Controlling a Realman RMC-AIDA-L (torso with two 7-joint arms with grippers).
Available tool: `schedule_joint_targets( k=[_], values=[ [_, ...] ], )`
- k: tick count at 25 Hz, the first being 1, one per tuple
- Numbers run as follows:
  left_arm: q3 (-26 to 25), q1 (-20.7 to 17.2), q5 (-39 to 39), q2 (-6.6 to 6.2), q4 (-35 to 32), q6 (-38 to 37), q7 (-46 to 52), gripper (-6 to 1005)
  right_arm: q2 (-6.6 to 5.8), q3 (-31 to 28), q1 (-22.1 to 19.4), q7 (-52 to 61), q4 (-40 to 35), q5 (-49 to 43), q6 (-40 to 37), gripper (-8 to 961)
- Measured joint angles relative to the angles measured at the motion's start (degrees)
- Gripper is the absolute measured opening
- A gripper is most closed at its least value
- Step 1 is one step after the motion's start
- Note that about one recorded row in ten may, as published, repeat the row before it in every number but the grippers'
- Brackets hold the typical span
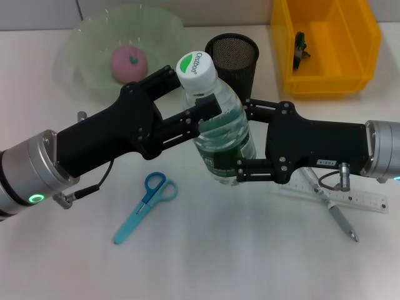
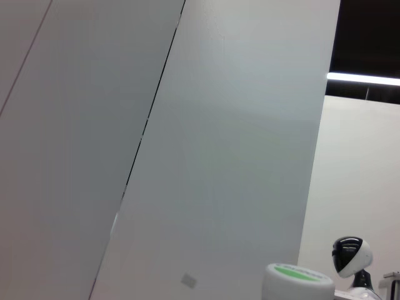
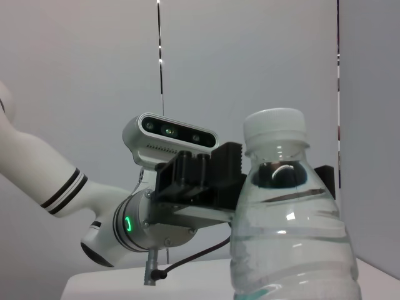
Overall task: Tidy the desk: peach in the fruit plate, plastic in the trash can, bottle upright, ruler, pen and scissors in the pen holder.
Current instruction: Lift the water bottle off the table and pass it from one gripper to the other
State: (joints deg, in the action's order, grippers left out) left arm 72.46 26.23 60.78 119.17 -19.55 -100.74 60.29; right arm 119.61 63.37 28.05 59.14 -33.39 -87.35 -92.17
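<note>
We see a white desk (image 1: 206, 262) in the head view, with both arms meeting over its middle. The left gripper (image 1: 194, 103) reaches in from the left, its fingers open around the neck and shoulder of a clear water bottle (image 1: 222, 134). The right gripper (image 1: 240, 140) comes from the right, its two fingers closed against the bottle's body, one at the far side and one at the near side by the green label. So only the right pincer is grasping the bottle, which stands raised between them with its white and green cap (image 1: 195, 65) tilted slightly toward the left. In the right wrist view the bottle (image 3: 290, 225) fills the near frame and the left gripper (image 3: 203, 178) sits just behind its neck.

At the far right of the desk stands a yellow bin (image 1: 325, 44) holding a small dark object that we cannot identify. At the far left is a translucent green fruit plate (image 1: 87, 47) with a pink peach (image 1: 129, 61) lying in it. Between them, just behind the bottle, a black mesh pen holder (image 1: 232, 59) stands upright.

Blue scissors (image 1: 145, 205) lie on the near left of the desk, handles toward the bottle. A clear ruler (image 1: 365, 201) lies flat under the right arm, and a grey pen (image 1: 340, 219) lies across it, tip pointing toward the near edge.
</note>
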Motion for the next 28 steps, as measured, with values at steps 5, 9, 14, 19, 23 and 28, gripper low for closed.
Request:
schedule_joint_targets(
  k=[5, 9, 14, 19, 23, 28],
  values=[
    [0.2, 0.1, -0.7, -0.01, 0.2, 0.3, 0.0, 734, 0.0, 0.0, 0.2, 0.0, 0.4, 0.0, 0.0, 762],
    [0.3, 0.1, -0.7, -0.08, 0.2, 0.4, 0.0, 734, 0.0, 0.0, 0.2, 0.0, 0.4, 0.0, 0.0, 762],
    [0.1, 0.1, -0.8, -0.07, 0.2, 0.5, 0.0, 737, 0.0, 0.0, 0.4, 0.0, 0.5, -0.2, 0.0, 762],
    [0.3, 0.1, -0.8, -0.08, 0.2, 0.8, 0.0, 740, 0.0, 0.0, 0.5, 0.0, 0.6, -0.3, 0.0, 762],
    [0.3, 0.1, -0.8, -0.08, 0.2, 0.9, -0.1, 737, 0.0, 0.0, 0.5, 0.1, 0.6, -0.3, -0.1, 761],
    [0.1, 0.1, -0.8, -0.08, 0.2, 1.0, -0.1, 727, 0.0, 0.7, 0.6, 0.1, 0.6, -0.3, -0.1, 761]
  ],
)
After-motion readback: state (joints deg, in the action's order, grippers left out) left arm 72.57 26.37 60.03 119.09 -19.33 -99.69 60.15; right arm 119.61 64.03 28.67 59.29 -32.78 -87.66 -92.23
